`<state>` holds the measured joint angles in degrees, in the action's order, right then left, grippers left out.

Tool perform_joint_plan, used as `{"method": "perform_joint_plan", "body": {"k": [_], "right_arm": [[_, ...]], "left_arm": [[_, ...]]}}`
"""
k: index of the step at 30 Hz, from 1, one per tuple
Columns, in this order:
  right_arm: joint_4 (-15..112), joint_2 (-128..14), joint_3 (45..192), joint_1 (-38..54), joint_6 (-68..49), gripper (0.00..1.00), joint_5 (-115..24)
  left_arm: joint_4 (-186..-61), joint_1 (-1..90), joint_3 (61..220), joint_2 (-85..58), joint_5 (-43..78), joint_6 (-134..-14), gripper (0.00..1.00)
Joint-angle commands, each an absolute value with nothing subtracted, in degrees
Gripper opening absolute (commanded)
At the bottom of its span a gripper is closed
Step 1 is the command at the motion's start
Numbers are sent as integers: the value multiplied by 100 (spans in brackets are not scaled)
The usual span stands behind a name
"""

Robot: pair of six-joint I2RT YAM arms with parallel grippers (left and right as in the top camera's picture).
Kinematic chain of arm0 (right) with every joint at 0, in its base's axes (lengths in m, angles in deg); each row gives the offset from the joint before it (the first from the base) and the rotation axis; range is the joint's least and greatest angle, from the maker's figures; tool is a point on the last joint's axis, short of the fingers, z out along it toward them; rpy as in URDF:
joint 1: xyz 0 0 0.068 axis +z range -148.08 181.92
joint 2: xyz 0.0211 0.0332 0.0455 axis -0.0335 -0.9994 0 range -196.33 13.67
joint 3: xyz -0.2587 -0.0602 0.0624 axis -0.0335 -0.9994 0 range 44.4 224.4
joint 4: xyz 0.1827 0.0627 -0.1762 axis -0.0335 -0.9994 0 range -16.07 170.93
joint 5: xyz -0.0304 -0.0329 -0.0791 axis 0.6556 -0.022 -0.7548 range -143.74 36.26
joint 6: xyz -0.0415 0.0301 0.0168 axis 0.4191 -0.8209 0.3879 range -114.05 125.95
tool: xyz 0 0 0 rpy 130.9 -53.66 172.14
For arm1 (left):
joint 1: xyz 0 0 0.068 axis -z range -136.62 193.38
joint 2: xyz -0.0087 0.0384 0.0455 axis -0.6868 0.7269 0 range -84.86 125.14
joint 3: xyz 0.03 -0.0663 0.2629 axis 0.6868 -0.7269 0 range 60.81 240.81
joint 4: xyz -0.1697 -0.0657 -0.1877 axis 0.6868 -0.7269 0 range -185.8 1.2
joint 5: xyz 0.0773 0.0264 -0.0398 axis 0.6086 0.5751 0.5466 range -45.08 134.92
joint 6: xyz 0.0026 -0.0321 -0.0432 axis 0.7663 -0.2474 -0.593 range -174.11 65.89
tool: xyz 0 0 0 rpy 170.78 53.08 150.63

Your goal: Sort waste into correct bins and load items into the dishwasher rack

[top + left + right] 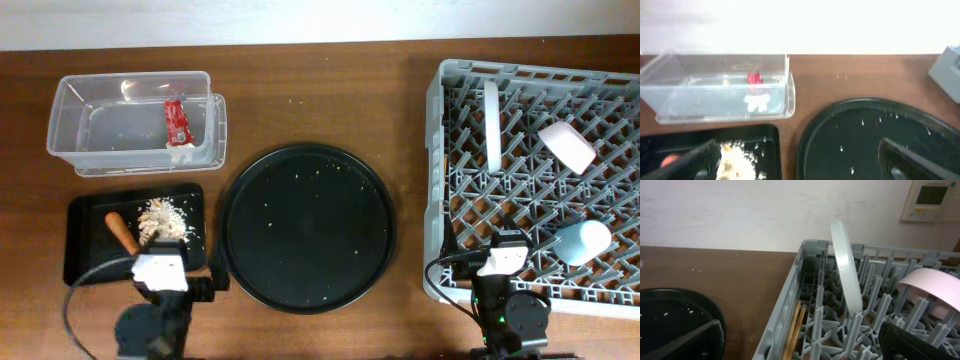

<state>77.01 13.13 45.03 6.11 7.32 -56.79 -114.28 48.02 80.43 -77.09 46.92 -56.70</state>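
Observation:
The clear tub [60, 120] at the far left holds the red wrapper with white tissue [176, 122]; it also shows in the left wrist view [754, 78]. The shallow black tray [85, 250] holds the carrot [122, 232] and beige scraps [165, 218]. The grey rack [436, 180] on the right holds the plate [491, 125] on edge, the pinkish bowl [567, 145] and the light blue cup [583, 241]. My left gripper [800, 160] is open and empty, held well above the black tray's near edge. My right gripper [802, 342] is open and empty at the rack's near left corner.
A large round black tray [308, 228] with a few crumbs lies in the middle between the bins and the rack. Two wooden sticks [795, 325] lie inside the rack along its left wall. A wall stands behind the table.

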Motion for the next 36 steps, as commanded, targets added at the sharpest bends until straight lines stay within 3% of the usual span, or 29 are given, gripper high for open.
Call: {"method": "perform_joint_plan", "body": {"k": [1,4,7,36], "right_arm": [[7662,1346,4472,637,723,99,-5745],[7662,1346,4472,637,723,98,-5745],[7662,1346,4472,637,723,98,-5745],[7662,1346,4472,637,723,98,-5745]], "left_arm": [[-10385,4771,7033,-8292,4729,-5578,99],[-8921,4774,6117,-8456,4700,-5548,99],[-9360,4787,6132,-8456,4521,-4903,99],[-9358,4787,6132,-8456,4515,-4905,99]]}}
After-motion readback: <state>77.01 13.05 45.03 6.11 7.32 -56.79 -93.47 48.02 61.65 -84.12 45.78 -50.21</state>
